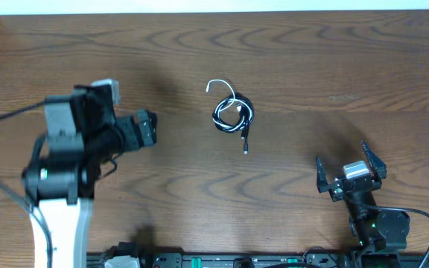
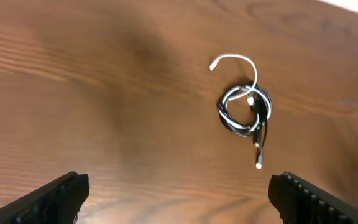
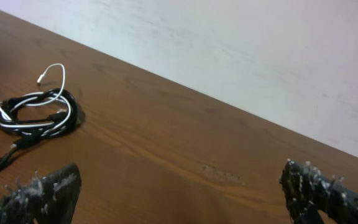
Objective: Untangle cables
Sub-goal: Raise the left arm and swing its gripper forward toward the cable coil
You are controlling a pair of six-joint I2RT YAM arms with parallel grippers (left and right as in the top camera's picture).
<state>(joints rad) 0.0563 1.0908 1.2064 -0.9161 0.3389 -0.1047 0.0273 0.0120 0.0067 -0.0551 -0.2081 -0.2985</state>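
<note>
The cables (image 1: 233, 113) lie in one small tangled coil near the middle of the wooden table, black and white loops wound together. A white end (image 1: 218, 83) curls out toward the far side, and a black plug end (image 1: 245, 149) trails toward the front. My left gripper (image 1: 152, 128) is open, well left of the coil and facing it. In the left wrist view the coil (image 2: 244, 109) sits ahead and to the right of the open left gripper (image 2: 179, 186). My right gripper (image 1: 340, 152) is open at the front right. The right wrist view has the coil (image 3: 39, 115) far left of the open right gripper (image 3: 179, 180).
The table's far edge (image 1: 214, 9) meets a pale surface. A dark equipment bar (image 1: 222, 260) runs along the front edge between the arm bases. A faint scuff (image 3: 219, 174) marks the wood ahead of the right gripper.
</note>
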